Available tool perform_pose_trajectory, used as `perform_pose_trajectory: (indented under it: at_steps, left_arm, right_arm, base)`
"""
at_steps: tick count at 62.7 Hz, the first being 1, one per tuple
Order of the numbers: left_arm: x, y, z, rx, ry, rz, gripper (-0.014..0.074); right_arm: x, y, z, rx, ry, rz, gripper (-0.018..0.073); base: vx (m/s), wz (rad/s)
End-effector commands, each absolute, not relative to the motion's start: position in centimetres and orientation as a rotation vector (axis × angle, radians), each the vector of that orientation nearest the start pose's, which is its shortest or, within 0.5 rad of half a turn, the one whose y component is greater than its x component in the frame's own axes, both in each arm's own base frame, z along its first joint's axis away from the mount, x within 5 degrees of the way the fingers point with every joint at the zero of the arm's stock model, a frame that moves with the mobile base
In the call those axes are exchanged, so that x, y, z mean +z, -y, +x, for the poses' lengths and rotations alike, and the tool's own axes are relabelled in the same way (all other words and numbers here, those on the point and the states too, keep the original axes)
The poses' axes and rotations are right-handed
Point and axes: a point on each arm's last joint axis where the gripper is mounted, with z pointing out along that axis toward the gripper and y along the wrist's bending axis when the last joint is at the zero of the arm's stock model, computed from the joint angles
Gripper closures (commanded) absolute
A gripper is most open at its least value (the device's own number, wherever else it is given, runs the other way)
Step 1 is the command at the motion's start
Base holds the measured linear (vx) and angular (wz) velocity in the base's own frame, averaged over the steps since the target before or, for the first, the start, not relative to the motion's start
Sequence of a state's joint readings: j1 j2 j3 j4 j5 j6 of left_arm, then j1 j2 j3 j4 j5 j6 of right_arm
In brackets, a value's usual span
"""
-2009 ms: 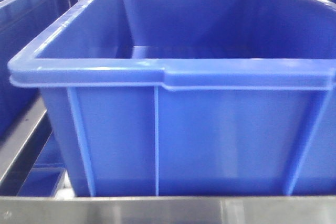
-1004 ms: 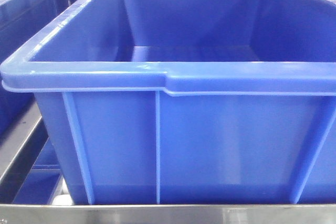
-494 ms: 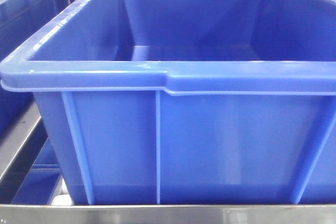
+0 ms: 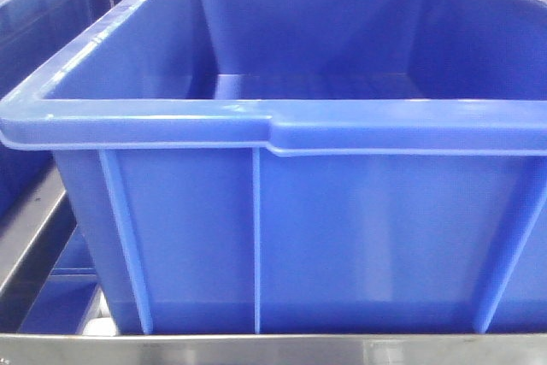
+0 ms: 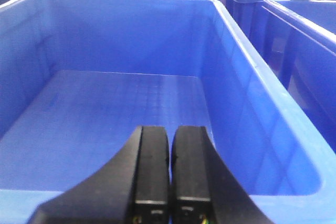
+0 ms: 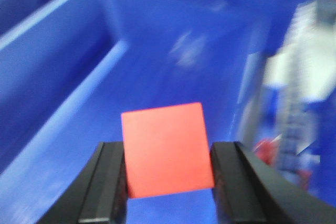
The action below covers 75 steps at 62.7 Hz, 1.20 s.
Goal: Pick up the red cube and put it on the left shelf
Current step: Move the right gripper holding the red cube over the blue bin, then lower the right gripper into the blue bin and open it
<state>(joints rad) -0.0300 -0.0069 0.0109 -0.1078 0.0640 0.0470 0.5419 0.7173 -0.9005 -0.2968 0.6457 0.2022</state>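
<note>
In the right wrist view the red cube [image 6: 166, 149] sits squeezed between the two black fingers of my right gripper [image 6: 168, 166], which is shut on it and holds it up in front of blurred blue crate walls. My left gripper [image 5: 170, 150] is shut with its fingers nearly touching and nothing between them; it hangs over the floor of a large blue crate [image 5: 121, 114]. The left shelf cannot be made out as such. In the front view neither gripper shows.
A large blue crate [image 4: 282, 126] fills the front view, standing behind a metal rail [image 4: 256, 350]. Another blue crate [image 4: 34, 6] stands at its left. More blue crates [image 5: 294, 19] line the right of the left wrist view. The right wrist view is motion-blurred.
In the front view the blue crate has come closer and grown larger than two seconds ago; since half a second ago it has hardly shifted.
</note>
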Motion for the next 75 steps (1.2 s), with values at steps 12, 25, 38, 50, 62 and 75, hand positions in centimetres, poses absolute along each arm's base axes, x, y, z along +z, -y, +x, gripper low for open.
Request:
perform_pose_trajectory:
  at_steps: [12,25,38,50,62,75]
  left_arm:
    - [20.3,0.2,5.6,-0.086,-1.488,-0.029,0.0495]
    - [20.3,0.2,5.6,-0.086,-1.488,-0.029,0.0495]
    - [20.3,0.2,5.6,-0.086,-1.488,-0.029,0.0495]
    - [20.3,0.2,5.6,-0.086,-1.488,-0.029,0.0495]
    - [20.3,0.2,5.6,-0.086,-1.488,-0.029,0.0495]
    - [20.3,0.2,5.6,-0.086,-1.488,-0.029,0.0495]
  right_arm:
    - [39.3,-12.3,20.5,0.144,-2.000,-0.586,0.0510]
    - [35.2,-16.4,26.2,0.110,-2.145,-0.646,0.0510]
    - [30.9,-19.0,29.7,0.081,-2.235,-0.696,0.0510]
    - [27.6,-20.2,31.3,0.072,-2.281,-0.729,0.0510]
    - [24.9,-20.7,32.2,0.045,-2.348,-0.755,0.0510]
    - [24.5,-20.8,32.3,0.041,-2.357,-0.759,0.0508]
  base:
    - [0.00,0.00]
    - [0.00,0.00]
    - [0.00,0.00]
    - [0.00,0.00]
    - [0.00,0.00]
    - [0.00,0.00]
